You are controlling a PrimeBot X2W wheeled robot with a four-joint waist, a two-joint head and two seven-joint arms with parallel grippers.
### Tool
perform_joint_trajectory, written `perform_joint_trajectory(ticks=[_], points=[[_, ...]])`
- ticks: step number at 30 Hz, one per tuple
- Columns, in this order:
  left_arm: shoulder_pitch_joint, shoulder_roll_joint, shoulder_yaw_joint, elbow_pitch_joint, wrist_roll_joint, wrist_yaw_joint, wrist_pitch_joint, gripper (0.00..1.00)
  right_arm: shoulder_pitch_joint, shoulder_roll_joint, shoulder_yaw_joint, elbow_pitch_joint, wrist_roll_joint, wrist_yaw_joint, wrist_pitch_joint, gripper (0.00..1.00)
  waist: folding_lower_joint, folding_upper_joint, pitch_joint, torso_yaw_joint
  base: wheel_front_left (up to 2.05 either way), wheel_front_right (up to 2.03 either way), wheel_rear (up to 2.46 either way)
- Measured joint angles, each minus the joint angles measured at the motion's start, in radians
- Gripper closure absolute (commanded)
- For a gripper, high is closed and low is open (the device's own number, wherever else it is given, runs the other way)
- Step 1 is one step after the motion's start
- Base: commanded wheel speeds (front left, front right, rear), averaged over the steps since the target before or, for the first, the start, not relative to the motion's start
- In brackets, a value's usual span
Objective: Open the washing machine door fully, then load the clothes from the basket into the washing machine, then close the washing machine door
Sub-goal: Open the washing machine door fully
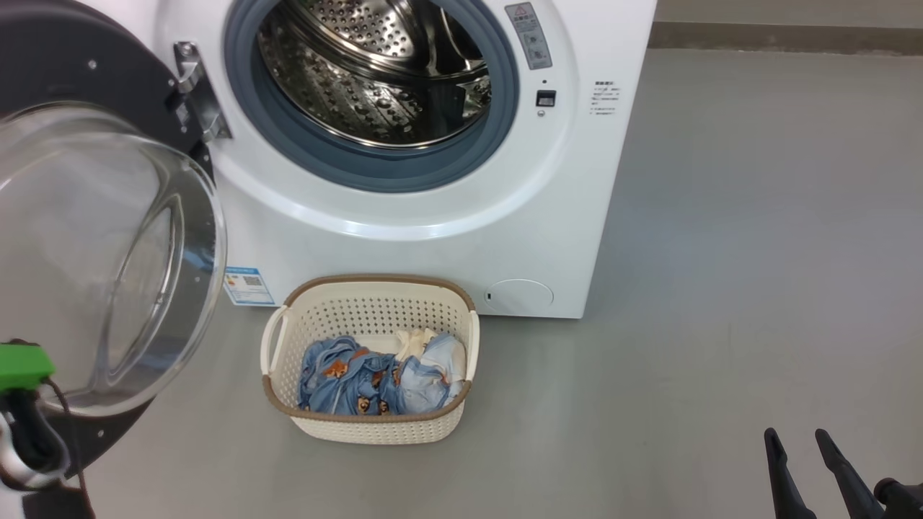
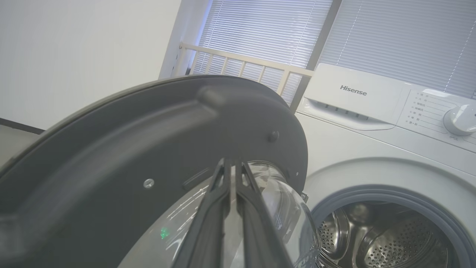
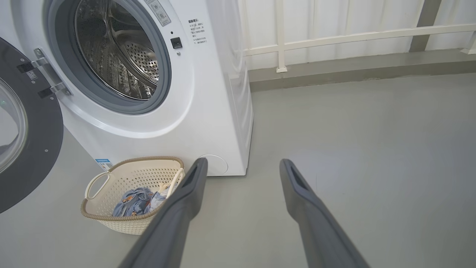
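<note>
The white washing machine (image 1: 433, 238) stands with its steel drum (image 1: 375, 72) exposed. The washing machine door (image 1: 86, 72) hangs swung out to the left, its glass bowl (image 1: 108, 252) facing me. On the floor in front sits the cream basket (image 1: 375, 425), and the clothes (image 1: 368, 378) lie inside it, blue printed fabric with pale pieces. My left gripper (image 2: 233, 163) is shut with nothing between its fingers, pointing at the door's (image 2: 130, 149) inner side by the glass edge. My right gripper (image 3: 243, 163) is open above bare floor, right of the basket (image 3: 122, 223).
Grey floor (image 1: 757, 252) stretches wide to the right of the machine. A white railing (image 3: 334, 37) and a low ledge run along the back wall. A round flap (image 1: 518, 295) and a blue sticker (image 1: 247, 286) sit low on the machine's front. My left wrist (image 1: 25, 432) is in front of the door.
</note>
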Motion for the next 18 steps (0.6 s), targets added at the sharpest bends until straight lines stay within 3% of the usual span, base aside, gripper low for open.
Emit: perform_joint_trajectory(ticks=[7,18], points=[[0.098,-0.003,-0.142,-0.092,-0.074,-0.010,0.000,0.00,-0.002,0.005,0.000,-0.004,0.000,0.000,0.000,0.00,-0.0001,0.0000,0.009,-0.039,0.00,0.00,0.00],[0.261,-0.001,-0.319,-0.171,-0.122,0.016,0.000,0.00,-0.006,0.019,0.024,-0.024,-0.001,0.000,0.000,0.00,0.0000,0.0000,0.020,-0.138,0.00,0.00,0.00]])
